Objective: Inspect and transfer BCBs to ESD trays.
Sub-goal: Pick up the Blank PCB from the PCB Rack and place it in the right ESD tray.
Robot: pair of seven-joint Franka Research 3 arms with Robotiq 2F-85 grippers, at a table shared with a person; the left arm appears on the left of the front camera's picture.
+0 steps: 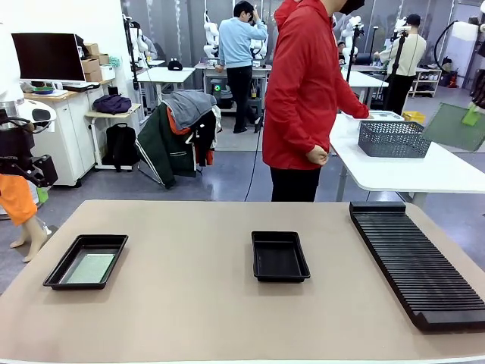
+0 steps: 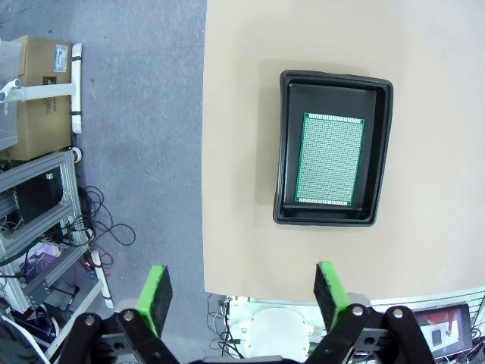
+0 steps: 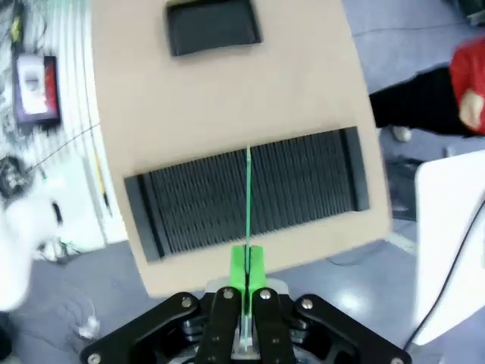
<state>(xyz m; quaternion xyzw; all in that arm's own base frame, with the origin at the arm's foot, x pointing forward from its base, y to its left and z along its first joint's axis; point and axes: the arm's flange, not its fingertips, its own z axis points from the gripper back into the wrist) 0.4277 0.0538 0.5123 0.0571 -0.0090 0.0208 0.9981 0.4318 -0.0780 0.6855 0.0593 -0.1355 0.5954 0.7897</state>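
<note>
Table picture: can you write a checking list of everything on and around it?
Surface: tan table, bare between things.
Job's things: first BCB flat in the left ESD tray; middle ESD tray empty; second BCB held in the air.
Clutter: black ribbed rack on the table's right side.
Grippers: left gripper open, holding nothing; right gripper shut on the second BCB.
Cables: loose cables on the floor beside the table.
Surroundings: person in red at the far side; mesh basket on a white table.
</note>
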